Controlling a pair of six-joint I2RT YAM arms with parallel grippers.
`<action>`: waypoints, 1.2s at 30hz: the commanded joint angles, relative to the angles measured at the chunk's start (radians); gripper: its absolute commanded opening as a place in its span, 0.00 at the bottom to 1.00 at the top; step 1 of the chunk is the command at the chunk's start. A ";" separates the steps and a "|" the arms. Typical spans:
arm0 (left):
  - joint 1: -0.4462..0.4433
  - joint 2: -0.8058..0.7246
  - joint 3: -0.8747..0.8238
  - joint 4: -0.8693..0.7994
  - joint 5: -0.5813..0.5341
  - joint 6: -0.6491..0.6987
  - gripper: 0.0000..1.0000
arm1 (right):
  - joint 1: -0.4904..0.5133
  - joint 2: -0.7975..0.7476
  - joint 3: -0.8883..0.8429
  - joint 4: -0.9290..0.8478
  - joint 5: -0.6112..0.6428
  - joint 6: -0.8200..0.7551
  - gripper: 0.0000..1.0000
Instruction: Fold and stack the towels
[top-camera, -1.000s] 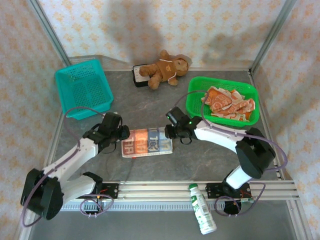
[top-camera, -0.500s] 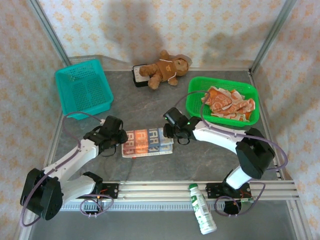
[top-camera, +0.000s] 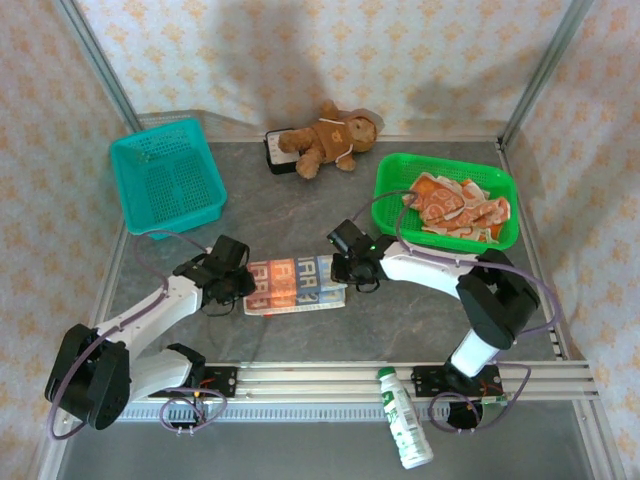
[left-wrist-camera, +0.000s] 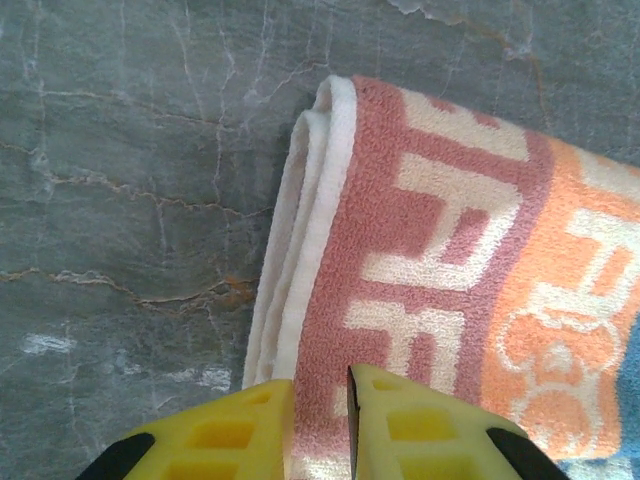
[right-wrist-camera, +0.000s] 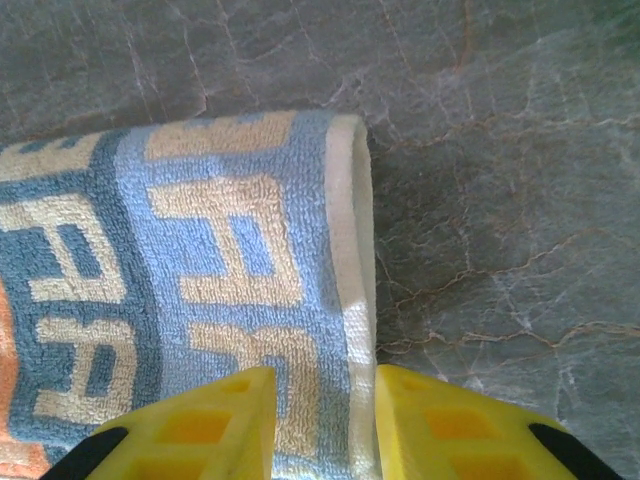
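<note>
From above, the striped towel (top-camera: 296, 285) is seen folded into a narrow band on the grey table (top-camera: 300, 215). It lies between the left gripper (top-camera: 243, 283) at one end and the right gripper (top-camera: 345, 268) at the other. More orange-and-white towels (top-camera: 455, 208) are heaped in the green basket (top-camera: 390, 215).

In the left wrist view, the left gripper (left-wrist-camera: 320, 385) is drawn nearly together, with the towel's doubled edge under its left finger.

In the right wrist view, the right gripper (right-wrist-camera: 325, 385) is set astride the opposite edge. Whether the cloth is gripped cannot be told.

A further fold is judged to be in hand. Both ends would have to be lifted and one carried across.

Folded towel (top-camera: 296, 285), teddy bear (top-camera: 325, 140), teal basket (top-camera: 165, 182)
</note>
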 joint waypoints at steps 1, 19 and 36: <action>-0.006 0.011 -0.023 -0.001 -0.001 -0.013 0.21 | -0.002 0.015 -0.011 -0.004 0.001 0.015 0.31; -0.006 0.060 -0.009 0.022 -0.053 0.034 0.24 | -0.002 0.015 -0.029 0.006 -0.003 0.022 0.31; -0.008 -0.035 0.005 -0.073 -0.046 0.005 0.00 | -0.001 -0.035 -0.025 -0.025 -0.012 0.028 0.00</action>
